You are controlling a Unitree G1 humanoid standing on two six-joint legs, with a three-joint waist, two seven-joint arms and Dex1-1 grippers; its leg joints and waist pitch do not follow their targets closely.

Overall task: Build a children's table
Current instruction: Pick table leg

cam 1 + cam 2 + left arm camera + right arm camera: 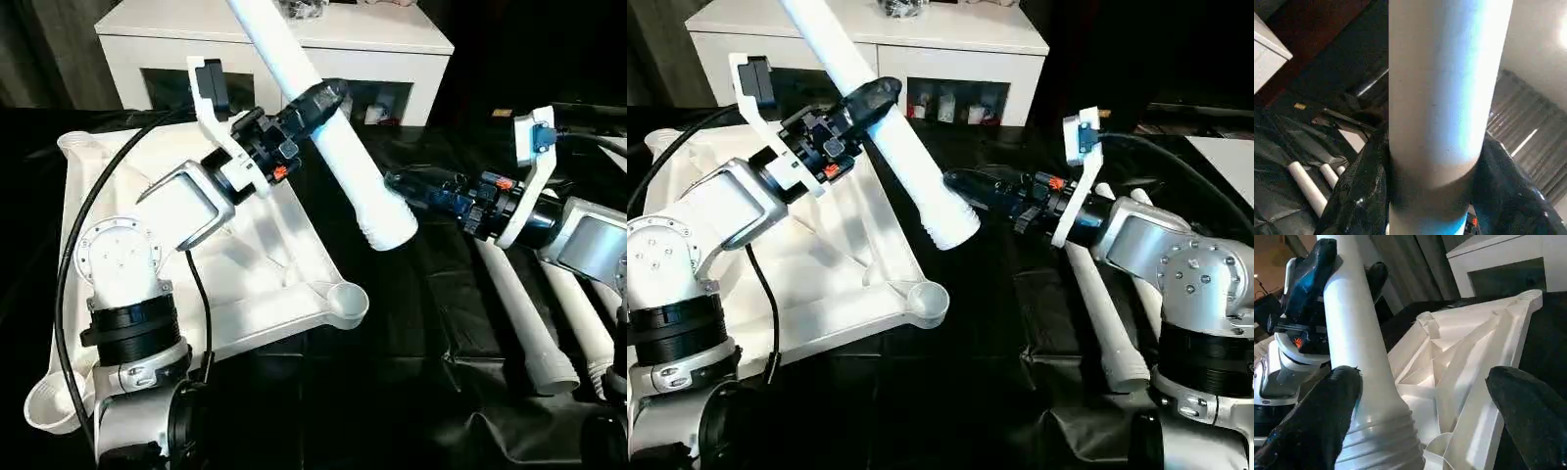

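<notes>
My left gripper (326, 100) is shut on a long white leg (348, 162) about its middle, and its black fingers (1356, 196) wrap the shaft. The leg slants over the table, with its ribbed end (389, 230) low and to the right. My right gripper (397, 184) is open just beside that end, its fingers (1317, 421) standing wide apart just short of the leg (1352, 333) without touching it. The white tabletop (274, 264) lies underside up below my left arm, ribs showing, with a round corner socket (343, 299) at the near right.
More white legs (524, 313) lie side by side on the black cloth under my right arm. A white cabinet (294, 44) with glass-fronted compartments stands at the back. A black cable (73, 245) loops along my left arm.
</notes>
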